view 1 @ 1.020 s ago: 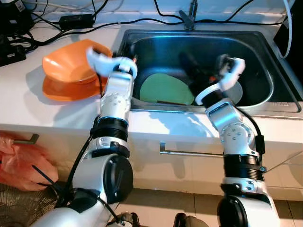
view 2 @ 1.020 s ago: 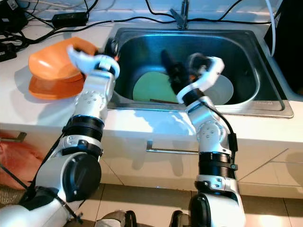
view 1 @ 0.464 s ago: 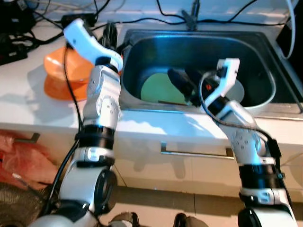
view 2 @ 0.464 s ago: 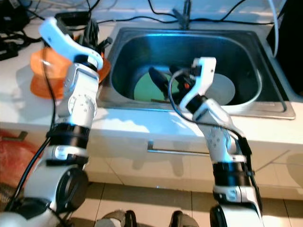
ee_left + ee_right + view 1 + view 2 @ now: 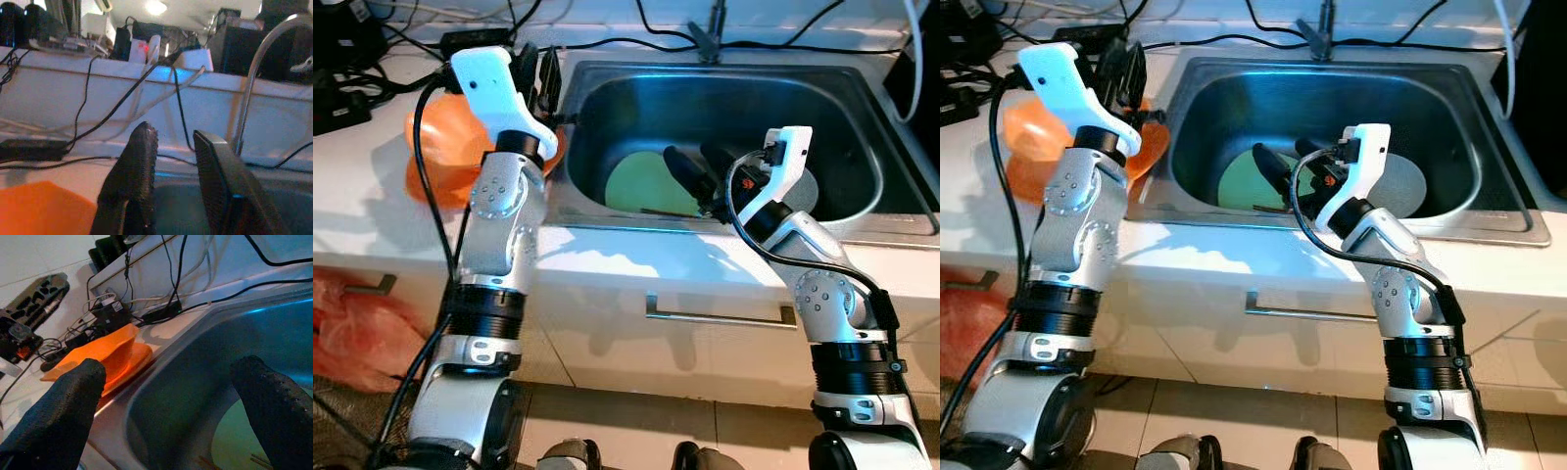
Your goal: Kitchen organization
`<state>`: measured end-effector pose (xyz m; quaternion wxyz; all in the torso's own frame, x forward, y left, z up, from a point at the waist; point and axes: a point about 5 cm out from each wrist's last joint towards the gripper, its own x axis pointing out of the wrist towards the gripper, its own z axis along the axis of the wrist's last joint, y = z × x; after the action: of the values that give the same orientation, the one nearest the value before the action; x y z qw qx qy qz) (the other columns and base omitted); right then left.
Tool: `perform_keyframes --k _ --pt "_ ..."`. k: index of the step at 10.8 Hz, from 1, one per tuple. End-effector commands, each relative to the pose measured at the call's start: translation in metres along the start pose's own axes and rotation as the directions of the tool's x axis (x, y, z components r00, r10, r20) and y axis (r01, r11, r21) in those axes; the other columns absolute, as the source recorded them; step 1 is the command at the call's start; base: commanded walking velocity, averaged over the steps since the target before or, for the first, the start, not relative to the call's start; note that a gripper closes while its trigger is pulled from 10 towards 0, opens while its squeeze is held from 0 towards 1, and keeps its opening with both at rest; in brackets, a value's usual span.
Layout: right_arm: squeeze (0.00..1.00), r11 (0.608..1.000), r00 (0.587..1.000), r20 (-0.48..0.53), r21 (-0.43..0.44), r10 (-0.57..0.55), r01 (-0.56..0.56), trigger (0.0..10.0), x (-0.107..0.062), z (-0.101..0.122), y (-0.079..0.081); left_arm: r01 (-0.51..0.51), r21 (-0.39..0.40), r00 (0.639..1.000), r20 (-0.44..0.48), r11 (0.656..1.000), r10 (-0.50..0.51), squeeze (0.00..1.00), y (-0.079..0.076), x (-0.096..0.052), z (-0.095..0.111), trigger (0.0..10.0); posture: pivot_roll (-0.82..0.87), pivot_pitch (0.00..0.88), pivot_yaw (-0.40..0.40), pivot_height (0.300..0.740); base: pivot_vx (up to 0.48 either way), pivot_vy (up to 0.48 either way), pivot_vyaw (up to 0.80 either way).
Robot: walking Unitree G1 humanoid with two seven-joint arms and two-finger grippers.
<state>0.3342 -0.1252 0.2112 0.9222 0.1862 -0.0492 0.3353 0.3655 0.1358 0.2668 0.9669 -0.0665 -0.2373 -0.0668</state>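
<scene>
Where the white counter (image 5: 636,257) meets the wall, a steel sink (image 5: 862,196) is set into it, and that sink serves as the landmark here. A green plate (image 5: 641,181) lies flat on the sink floor, toward the sink's left half. A pale grey plate (image 5: 806,191) lies beside it toward the right, partly hidden behind the right arm. A thin dark stick-like item, possibly chopsticks, rests at the green plate's near edge; too small to identify. A tap (image 5: 710,34) stands at the back rim of the sink.

Left of the sink, on the counter, sit two orange bowls (image 5: 435,147), one stacked on the other, close to the sink's left rim. Black cables (image 5: 607,44) run along the counter behind the sink and bowls, with a black power brick (image 5: 475,37) behind the bowls.

The right gripper (image 5: 697,168) hangs inside the sink above the green plate, jaws spread wide, grasping nothing. In the right wrist view its fingers (image 5: 73,401) frame the sink's left wall and the orange bowls.

The left gripper (image 5: 538,73) is raised above the sink's left rim, next to the bowls, pointing toward the back wall. In the left wrist view its fingers (image 5: 137,176) stand a little apart, released, empty.

A red plastic bag (image 5: 352,333) hangs below the counter, left of the sink.
</scene>
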Motion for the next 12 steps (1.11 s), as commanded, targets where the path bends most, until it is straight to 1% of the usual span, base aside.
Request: perform_keyframes --k 1,2,3,4,5,6,7,8,9,10,11,12 --pt "0.00 1.000 1.000 -0.003 -0.007 0.005 -0.005 10.0 0.000 -0.001 0.000 -0.006 0.069 1.000 -0.012 0.998 0.007 1.00 0.008 -0.005 0.001 10.0 0.03 0.098 0.045 0.740 0.000 0.000 0.00" --pt "0.00 1.000 1.000 -0.003 -0.008 0.004 -0.004 10.0 0.000 -0.001 -0.001 -0.017 0.130 0.999 -0.040 0.991 0.023 1.00 0.014 -0.010 -0.001 10.0 0.03 0.095 0.046 0.740 0.000 0.000 0.00" --pt "0.00 1.000 1.000 -0.003 -0.009 0.003 -0.003 10.0 0.000 -0.001 -0.001 -0.018 0.196 0.989 -0.137 0.980 0.045 1.00 0.019 -0.015 -0.010 10.0 0.03 0.095 0.047 0.740 0.000 0.000 0.00" --pt "0.00 1.000 1.000 0.001 -0.012 -0.002 0.002 10.0 0.000 0.000 -0.002 0.061 0.261 0.950 -0.310 0.963 0.024 1.00 0.024 -0.021 -0.025 10.0 0.03 0.095 0.049 0.740 0.000 0.000 0.00" --pt "0.00 1.000 1.000 0.003 -0.012 -0.005 0.005 10.0 0.000 0.000 -0.003 0.106 0.301 0.945 -0.328 0.948 -0.001 1.00 0.029 -0.018 -0.021 10.0 0.04 0.094 0.049 0.740 0.000 0.000 0.00" --pt "0.00 1.000 1.000 0.004 -0.013 -0.007 0.007 10.0 0.000 0.000 -0.003 0.122 0.324 0.937 -0.350 0.938 -0.001 1.00 0.037 -0.012 -0.016 10.0 0.04 0.090 0.051 0.740 0.000 0.000 0.00" --pt "0.00 1.000 1.000 0.005 -0.012 -0.008 0.008 10.0 0.000 -0.001 -0.003 0.119 0.332 0.935 -0.355 0.936 0.007 1.00 0.040 -0.010 -0.014 10.0 0.04 0.088 0.052 0.740 0.000 0.000 0.00" --pt "0.00 1.000 1.000 0.009 -0.011 -0.010 0.010 10.0 0.001 0.000 -0.003 0.123 0.378 0.925 -0.378 0.918 0.032 1.00 0.047 -0.006 -0.011 10.0 0.04 0.086 0.053 0.740 0.000 0.000 0.00" --pt "0.00 1.000 1.000 0.013 -0.010 -0.008 0.008 10.0 0.003 0.001 -0.003 0.131 0.385 0.915 -0.401 0.913 0.038 1.00 0.052 -0.005 -0.010 10.0 0.04 0.084 0.053 0.740 0.000 0.000 0.00" --pt "0.00 1.000 1.000 0.015 -0.010 -0.009 0.009 10.0 0.003 0.001 -0.003 0.175 0.383 0.892 -0.452 0.907 0.018 1.00 0.054 -0.006 -0.015 10.0 0.04 0.084 0.053 0.740 0.000 0.000 0.00" --pt "0.00 1.000 1.000 0.015 -0.009 -0.011 0.011 10.0 0.003 0.001 -0.003 0.249 0.388 0.861 -0.508 0.888 -0.020 1.00 0.054 -0.008 -0.019 10.0 0.04 0.084 0.053 0.740 0.000 0.000 0.00" --pt "0.00 1.000 1.000 0.016 -0.008 -0.012 0.012 10.0 0.003 0.001 -0.004 0.277 0.375 0.843 -0.536 0.885 -0.037 1.00 0.054 -0.009 -0.022 10.0 0.04 0.083 0.052 0.740 0.000 0.000 0.00"
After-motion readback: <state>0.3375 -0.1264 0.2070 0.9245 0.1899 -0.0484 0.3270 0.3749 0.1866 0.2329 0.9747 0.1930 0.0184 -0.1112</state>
